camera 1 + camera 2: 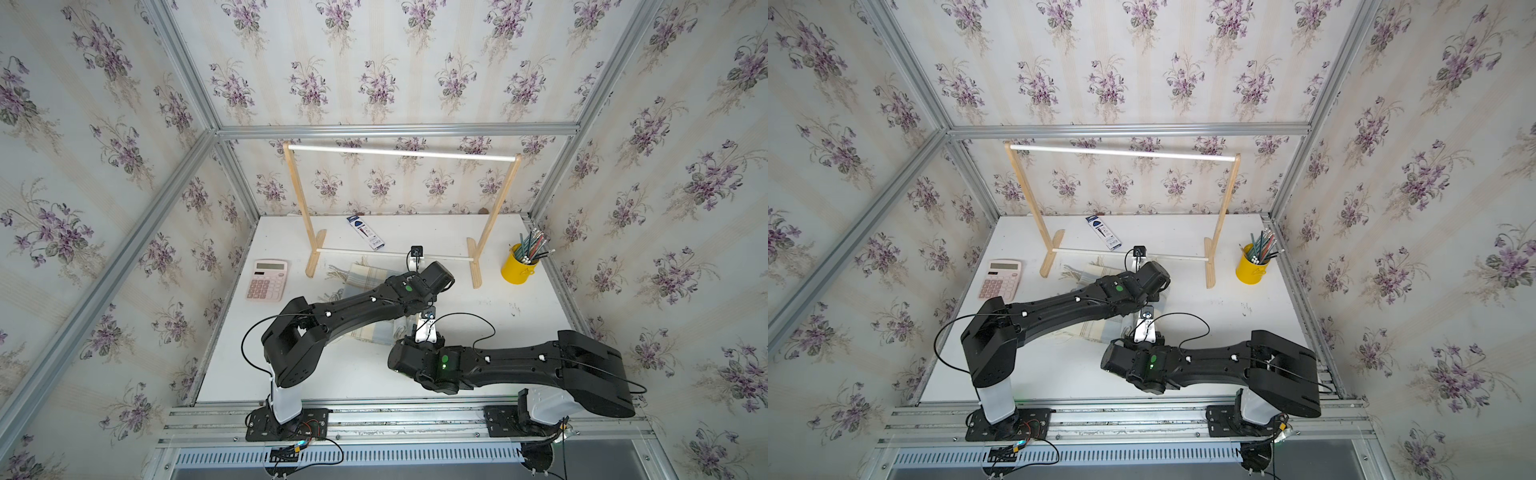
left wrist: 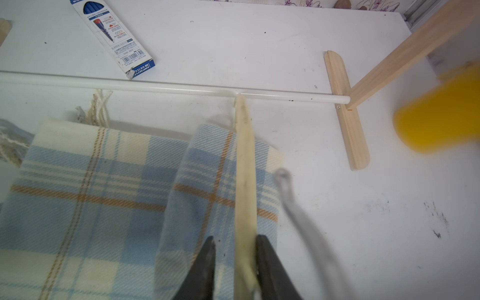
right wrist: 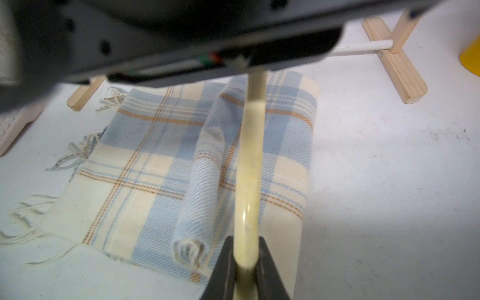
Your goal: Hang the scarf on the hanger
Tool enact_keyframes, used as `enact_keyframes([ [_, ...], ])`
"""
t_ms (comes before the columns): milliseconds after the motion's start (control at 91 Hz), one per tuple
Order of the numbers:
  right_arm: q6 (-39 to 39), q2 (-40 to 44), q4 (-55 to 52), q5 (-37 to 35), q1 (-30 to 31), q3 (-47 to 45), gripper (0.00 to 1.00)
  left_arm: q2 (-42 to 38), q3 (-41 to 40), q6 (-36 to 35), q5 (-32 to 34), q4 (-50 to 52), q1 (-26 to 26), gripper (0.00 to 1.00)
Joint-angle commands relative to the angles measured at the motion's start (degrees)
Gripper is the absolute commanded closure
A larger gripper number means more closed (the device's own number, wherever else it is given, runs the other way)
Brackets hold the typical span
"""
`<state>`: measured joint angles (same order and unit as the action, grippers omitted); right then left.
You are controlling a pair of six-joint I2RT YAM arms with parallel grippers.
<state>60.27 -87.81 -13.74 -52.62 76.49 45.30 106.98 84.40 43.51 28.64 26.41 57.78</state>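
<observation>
The scarf, pale blue and cream plaid with tan lines and cream fringe, lies flat on the white table with one rolled fold along its middle. Both arms partly cover the scarf in both top views. The hanger is held above the cloth, its pale wooden arm running between the two grippers. My right gripper is shut on one end of it. My left gripper is open around the hanger; the wood rests against one finger with a gap to the other. The blurred metal hook shows beside it.
A wooden rack with white rods stands just behind the scarf, its lower rod close to the hanger's tip. A pencil box lies behind that rod. A pink calculator sits at the left, a yellow pencil cup at the right.
</observation>
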Motion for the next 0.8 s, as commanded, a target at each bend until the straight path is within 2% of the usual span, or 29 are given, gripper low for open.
enact_keyframes([
  [0,-2.56,0.07,-1.14,-0.48,-0.20,-0.09,1.00,-0.35,0.35,1.35,1.60,4.48,0.40,0.54],
  [231,-2.19,-0.34,-1.61,-0.38,-0.29,-0.52,1.00,-2.18,-0.12,0.61,2.74,4.55,0.40,0.46],
  [363,-1.83,-0.27,-1.82,-0.30,-0.54,-1.06,1.00,-4.27,-0.81,-1.10,3.88,3.80,0.40,0.28],
  [429,-1.61,-0.28,-1.75,-0.18,-0.66,-1.32,1.00,-5.87,-1.58,-2.52,4.21,2.61,0.40,0.22],
  [615,-1.75,-0.65,-1.38,-0.03,-0.84,-1.44,1.00,-10.29,-3.47,-6.08,3.98,-1.26,0.40,0.21],
  [791,-1.83,-1.46,-1.10,0.33,-0.85,-1.44,1.00,-13.77,-5.60,-10.18,0.02,-8.10,0.40,0.21],
])
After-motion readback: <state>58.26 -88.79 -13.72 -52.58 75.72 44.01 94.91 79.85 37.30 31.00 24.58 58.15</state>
